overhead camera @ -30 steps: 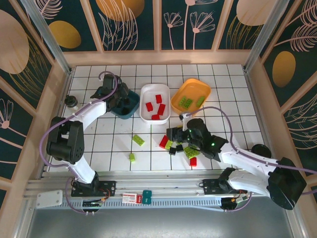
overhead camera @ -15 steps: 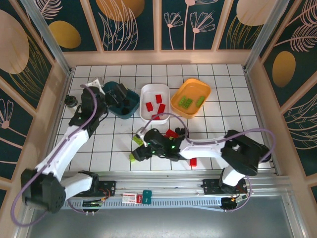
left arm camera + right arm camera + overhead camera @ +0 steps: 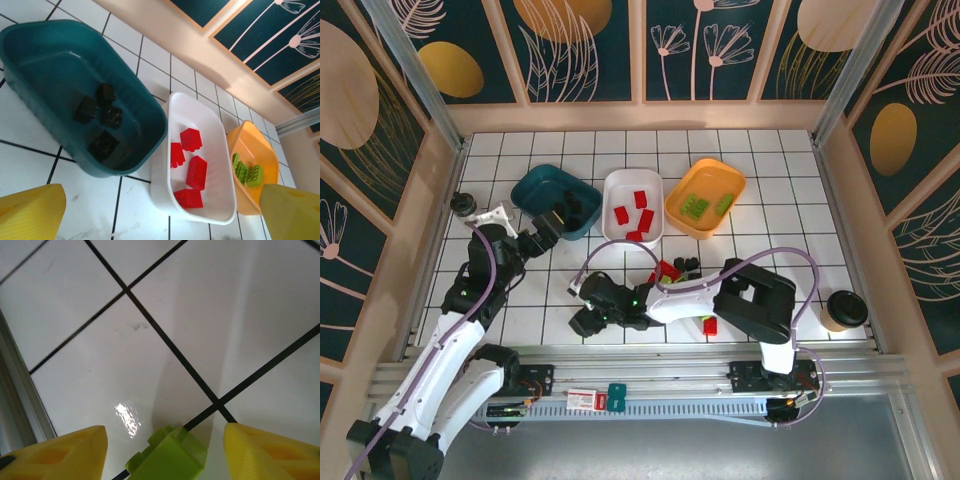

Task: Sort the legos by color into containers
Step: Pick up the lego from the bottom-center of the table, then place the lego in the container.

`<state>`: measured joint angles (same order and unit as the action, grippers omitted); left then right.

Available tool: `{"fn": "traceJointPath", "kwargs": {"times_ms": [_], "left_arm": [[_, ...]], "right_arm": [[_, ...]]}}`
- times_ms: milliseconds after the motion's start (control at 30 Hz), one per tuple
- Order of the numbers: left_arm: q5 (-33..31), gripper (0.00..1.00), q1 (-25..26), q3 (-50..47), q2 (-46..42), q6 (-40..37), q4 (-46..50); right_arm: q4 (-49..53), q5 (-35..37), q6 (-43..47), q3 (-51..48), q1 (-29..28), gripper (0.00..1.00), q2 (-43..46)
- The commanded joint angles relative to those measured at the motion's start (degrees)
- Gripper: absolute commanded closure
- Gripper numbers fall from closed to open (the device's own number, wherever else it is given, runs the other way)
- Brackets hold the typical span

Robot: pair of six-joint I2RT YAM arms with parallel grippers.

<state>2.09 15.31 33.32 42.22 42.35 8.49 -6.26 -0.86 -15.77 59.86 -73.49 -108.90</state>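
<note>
Left fingers (image 3: 548,226) are standing wide apart with nothing between them, hovering over a bare tile of the table (image 3: 790,200). In the left wrist view all three containers are lying ahead of the tips. The dark teal tub (image 3: 45,55) is sitting nearest, ahead and toward the left-hand tip, and is holding four black bricks (image 3: 111,116). The white tub (image 3: 220,150) is lying straight ahead between the two tips, right against the teal one (touching or merely beside it, cannot tell), and is carrying four red bricks (image 3: 196,172). The orange tub (image 3: 257,145) is sitting ahead of the right-hand tip, with lime green bricks (image 3: 247,172) inside. Right fingers (image 3: 586,318) are hanging low over the table, parted, straddling a single lime green brick (image 3: 170,455) that is resting on the tile. A sliver of tile is showing on each side between brick and tip, so nothing is being gripped. Behind these fingers, along the right arm, loose pieces are lying on the table: a red and black cluster (image 3: 675,267) and, nearer the arm bases, a lone red brick (image 3: 710,325).
</note>
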Motion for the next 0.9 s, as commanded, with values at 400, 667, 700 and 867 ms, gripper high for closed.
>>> {"fn": "traceJointPath", "kwargs": {"times_ms": [400,667,700,867], "left_arm": [[2.22,0.01,-0.07,-5.08,-1.45,1.77,0.09],[5.68,0.01,0.15,-6.79,-0.26,1.15,-1.63],[6.19,0.01,0.13,-7.39,-0.13,1.36,-2.17],[6.97,0.01,0.94,-9.56,1.69,1.78,-4.29]], "right_arm": [[-6.01,-0.54,0.75,-8.46,1.53,0.82,9.82],[-4.24,1.43,0.04,-16.55,14.11,0.84,27.92],[-3.86,1.48,0.12,-17.16,16.91,0.84,30.12],[-3.14,0.42,0.11,-15.92,33.43,0.84,32.73]]}}
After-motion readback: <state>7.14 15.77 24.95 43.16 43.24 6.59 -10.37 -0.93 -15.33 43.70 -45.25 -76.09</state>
